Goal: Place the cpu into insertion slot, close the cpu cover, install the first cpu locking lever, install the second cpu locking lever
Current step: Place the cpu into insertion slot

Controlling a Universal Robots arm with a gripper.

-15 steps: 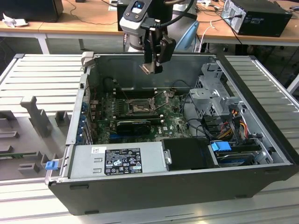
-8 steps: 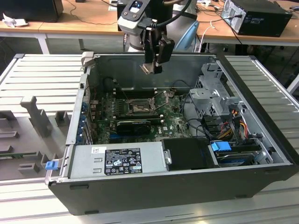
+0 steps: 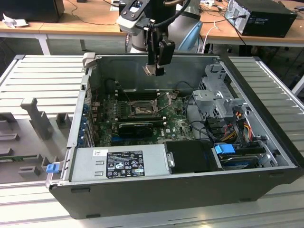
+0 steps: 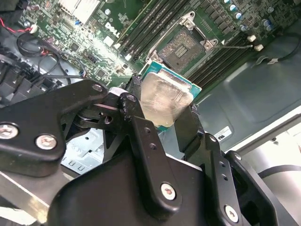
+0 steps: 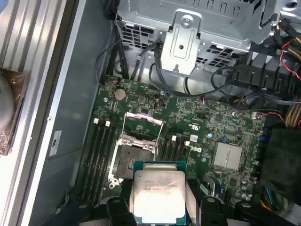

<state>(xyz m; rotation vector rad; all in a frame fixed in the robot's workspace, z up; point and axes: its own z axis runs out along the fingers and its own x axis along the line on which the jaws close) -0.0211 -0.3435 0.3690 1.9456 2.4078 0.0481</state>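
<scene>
While the tool (image 4: 164,98) grips it, the square cpu (image 5: 157,194) gleams silver.

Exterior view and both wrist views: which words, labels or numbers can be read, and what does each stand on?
Black label on the power supply: print too small to read.
Small white sticker beside it: too small to read.
Print on the cpu, held in the gripper: too faint to read.
Case wall sticker: unreadable.
White logo on the motherboard: too blurred to quote.
Nothing can be quoted.
</scene>
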